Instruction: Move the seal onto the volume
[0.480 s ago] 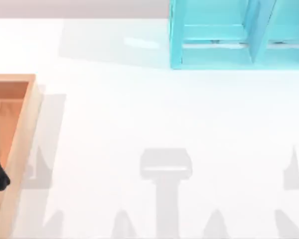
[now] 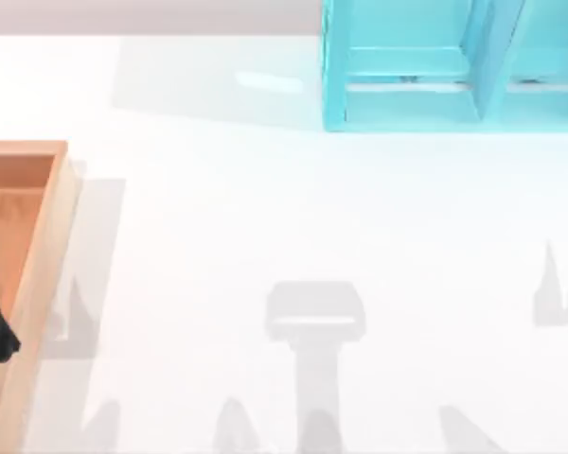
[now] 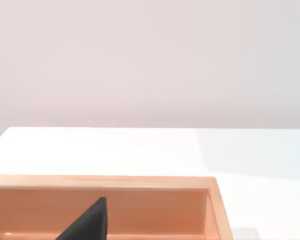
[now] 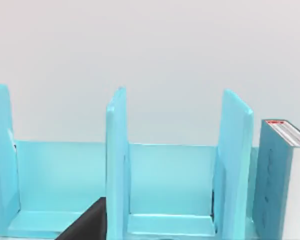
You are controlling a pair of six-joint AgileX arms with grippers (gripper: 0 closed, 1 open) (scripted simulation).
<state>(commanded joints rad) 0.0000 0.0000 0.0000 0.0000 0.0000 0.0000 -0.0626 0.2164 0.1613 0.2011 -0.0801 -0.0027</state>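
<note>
In the shelf unit [image 4: 170, 185] the volume [image 4: 277, 185] is standing upright, and the right gripper [image 4: 90, 222] (its opening and load I cannot tell) is clear of it, while the left gripper [image 3: 87, 225] is hovering at the wooden tray [image 3: 140, 182].

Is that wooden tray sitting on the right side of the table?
No, the wooden tray lies at the table's left edge in the top view, while the light-blue shelf stands toward the right.

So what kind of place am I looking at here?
Probably a rendered desk or study workspace rather than a real room: a plain white table, a light-cyan shelf unit with upright dividers at its far edge, a book standing in it, and a wooden tray at the left.
</note>
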